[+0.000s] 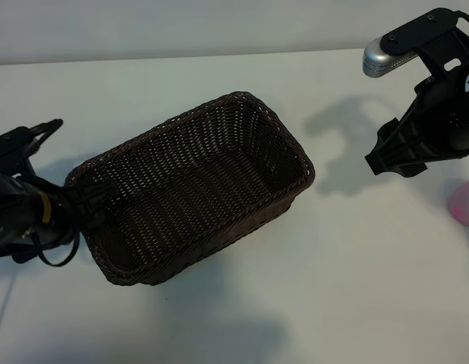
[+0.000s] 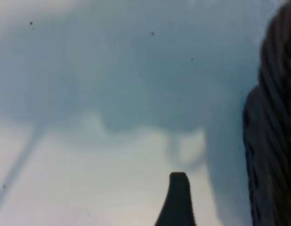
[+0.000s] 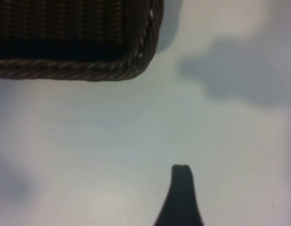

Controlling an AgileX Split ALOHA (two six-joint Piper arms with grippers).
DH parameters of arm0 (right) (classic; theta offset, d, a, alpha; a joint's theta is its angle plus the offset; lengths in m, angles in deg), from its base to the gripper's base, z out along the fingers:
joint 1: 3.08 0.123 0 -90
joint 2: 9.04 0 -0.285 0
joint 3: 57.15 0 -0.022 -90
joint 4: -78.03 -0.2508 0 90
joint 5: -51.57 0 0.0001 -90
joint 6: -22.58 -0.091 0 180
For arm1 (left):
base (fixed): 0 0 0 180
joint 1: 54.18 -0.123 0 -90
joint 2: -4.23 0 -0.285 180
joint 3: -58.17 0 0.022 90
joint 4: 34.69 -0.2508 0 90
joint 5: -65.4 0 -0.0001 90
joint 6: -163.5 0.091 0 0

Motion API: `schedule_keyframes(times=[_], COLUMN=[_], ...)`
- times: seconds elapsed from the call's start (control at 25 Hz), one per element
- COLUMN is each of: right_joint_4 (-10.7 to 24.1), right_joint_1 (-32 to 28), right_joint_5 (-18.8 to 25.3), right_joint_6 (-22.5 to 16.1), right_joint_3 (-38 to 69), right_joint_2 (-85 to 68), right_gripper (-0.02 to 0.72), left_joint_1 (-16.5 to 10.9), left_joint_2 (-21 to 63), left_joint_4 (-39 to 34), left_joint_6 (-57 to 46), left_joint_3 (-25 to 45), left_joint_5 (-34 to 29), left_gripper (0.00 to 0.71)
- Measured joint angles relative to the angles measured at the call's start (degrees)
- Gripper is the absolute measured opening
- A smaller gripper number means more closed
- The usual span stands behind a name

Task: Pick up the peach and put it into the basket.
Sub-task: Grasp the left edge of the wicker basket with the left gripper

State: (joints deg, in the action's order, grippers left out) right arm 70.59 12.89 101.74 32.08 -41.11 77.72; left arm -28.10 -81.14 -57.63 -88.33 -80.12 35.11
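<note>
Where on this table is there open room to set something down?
The white table is bare along its near edge below the dark-brown woven wicker basket, and behind it. It is crowded where the left gripper meets the basket's end, and by the pale-pink peach under the right gripper.

A dark-brown woven wicker pattern is shown on the basket (image 1: 190, 186); pale pink on the peach (image 1: 465, 203); white on the table (image 1: 356, 288).

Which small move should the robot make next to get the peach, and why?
Probably the right claw should move toward the peach, which lies on the table at the right edge of the exterior view, partly cut off. That claw hangs above the table beside it, holds nothing, and is nearest. The basket is empty; the left claw is at the basket's left end.
</note>
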Motion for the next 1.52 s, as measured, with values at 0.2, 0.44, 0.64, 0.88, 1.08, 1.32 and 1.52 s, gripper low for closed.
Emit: schedule_keyframes(times=[0.2,0.44,0.64,0.88,1.08,1.32,1.52], right_joint_4=[-0.02,-0.02,-0.02,-0.07,-0.13,-0.17,-0.17], right_joint_1=[0.0,0.0,0.0,0.0,0.0,0.0,0.0], right_joint_5=[-0.01,0.01,0.55,0.67,0.73,0.78,0.78], right_joint_6=[0.0,0.0,0.0,0.0,0.0,0.0,0.0], right_joint_3=[0.0,0.0,0.0,0.0,0.0,0.0,0.0], right_joint_2=[0.0,0.0,0.0,0.0,0.0,0.0,0.0], right_gripper=[0.559,0.559,0.559,0.559,0.559,0.559,0.559], left_joint_1=[-2.88,-3.06,-3.06,-3.06,-3.06,-3.06,-3.06], left_joint_2=[-0.22,-1.83,-5.08,-8.45,-9.47,-10.92,-11.32], left_joint_4=[1.01,1.22,1.86,2.48,2.48,3.16,6.06], left_joint_6=[1.29,1.62,1.25,1.2,1.2,1.2,3.53], left_joint_3=[0.0,0.0,0.0,0.0,0.0,0.0,0.0], left_joint_5=[4.49,7.84,10.2,12.43,13.47,13.57,14.45], left_gripper=[0.614,0.614,0.608,0.602,0.599,0.596,0.595])
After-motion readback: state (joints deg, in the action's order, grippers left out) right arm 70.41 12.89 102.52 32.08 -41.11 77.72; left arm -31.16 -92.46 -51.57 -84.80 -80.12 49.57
